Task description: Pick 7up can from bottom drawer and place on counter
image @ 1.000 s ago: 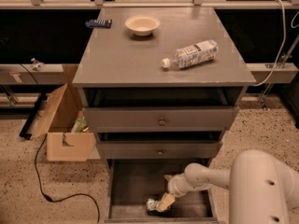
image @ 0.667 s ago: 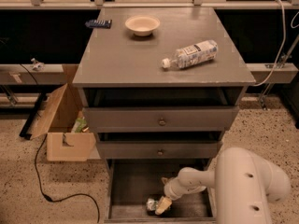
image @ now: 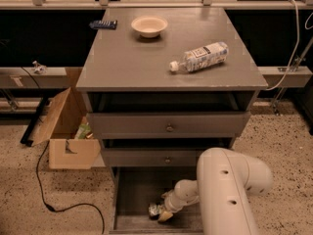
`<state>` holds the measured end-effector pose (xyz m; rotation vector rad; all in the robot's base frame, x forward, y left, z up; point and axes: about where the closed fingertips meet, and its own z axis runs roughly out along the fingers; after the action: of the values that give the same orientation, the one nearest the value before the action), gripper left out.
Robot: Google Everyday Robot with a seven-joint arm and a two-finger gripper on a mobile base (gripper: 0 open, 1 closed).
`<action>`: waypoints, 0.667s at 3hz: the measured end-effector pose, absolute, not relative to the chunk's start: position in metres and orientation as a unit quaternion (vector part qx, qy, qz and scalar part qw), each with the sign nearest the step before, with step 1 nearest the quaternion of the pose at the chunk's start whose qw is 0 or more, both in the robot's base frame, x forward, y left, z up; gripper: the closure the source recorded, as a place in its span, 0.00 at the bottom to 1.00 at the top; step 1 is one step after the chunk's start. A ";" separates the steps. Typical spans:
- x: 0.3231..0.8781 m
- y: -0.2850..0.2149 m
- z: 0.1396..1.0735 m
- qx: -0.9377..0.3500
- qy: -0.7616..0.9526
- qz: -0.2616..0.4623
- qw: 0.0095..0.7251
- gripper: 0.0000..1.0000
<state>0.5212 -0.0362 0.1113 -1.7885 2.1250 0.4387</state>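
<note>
low in the frame, my gripper (image: 165,213) is down in the open bottom drawer (image: 132,190), right against the 7up can (image: 155,209) on the drawer floor; i can't tell whether it grips. the counter (image: 127,58) fills the upper middle.

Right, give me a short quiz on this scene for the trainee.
1. Where are the jaws? A) by the cardboard box; B) down in the bottom drawer, at the 7up can; C) at the top drawer.
2. True or false: the bottle lies on its side on the counter.
3. Name the dish behind the bottle.
Key: 1 B. 2 True. 3 The bowl.
</note>
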 end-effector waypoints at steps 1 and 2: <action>0.521 -0.040 0.119 -0.631 0.745 0.136 0.171 0.50; 0.527 -0.047 0.161 -0.633 0.731 0.134 0.217 0.81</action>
<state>0.5271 -0.0466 0.1612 -1.7527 2.0253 0.3713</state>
